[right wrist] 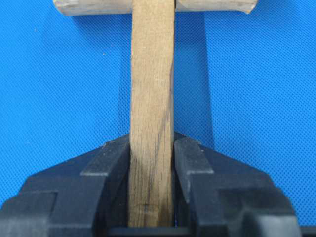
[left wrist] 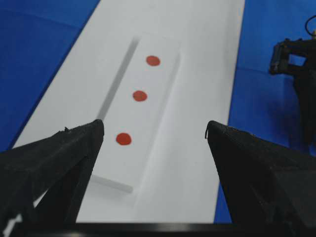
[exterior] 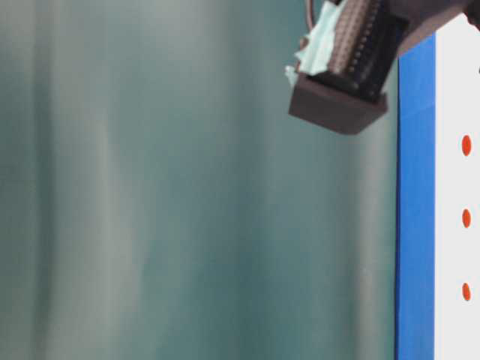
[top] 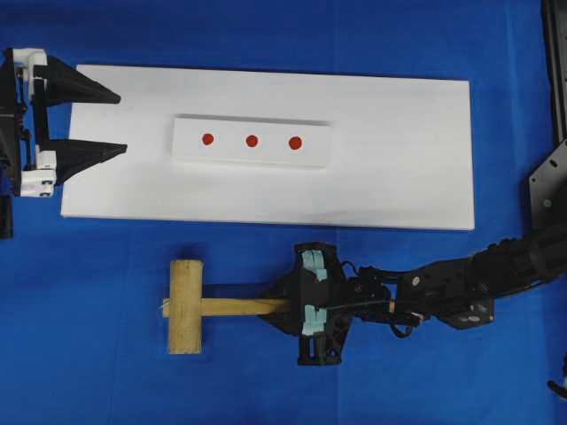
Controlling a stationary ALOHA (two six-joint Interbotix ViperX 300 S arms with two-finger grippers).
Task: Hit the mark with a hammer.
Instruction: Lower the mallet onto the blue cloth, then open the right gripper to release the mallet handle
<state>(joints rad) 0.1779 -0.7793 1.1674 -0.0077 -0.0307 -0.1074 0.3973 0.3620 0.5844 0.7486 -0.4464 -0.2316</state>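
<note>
The hammer, a light wooden mallet, lies on the blue cloth with its head to the left and its handle pointing right. My right gripper is shut on the handle, a black finger close against each side. Three red marks sit in a row on a small white block, well above the hammer. My left gripper stands open at the left end of the board, facing the marks with nothing between its fingers.
The block rests on a large white board on the blue cloth. The right arm stretches in from the right edge. The table-level view is mostly blurred, showing part of the right gripper's body and the marks.
</note>
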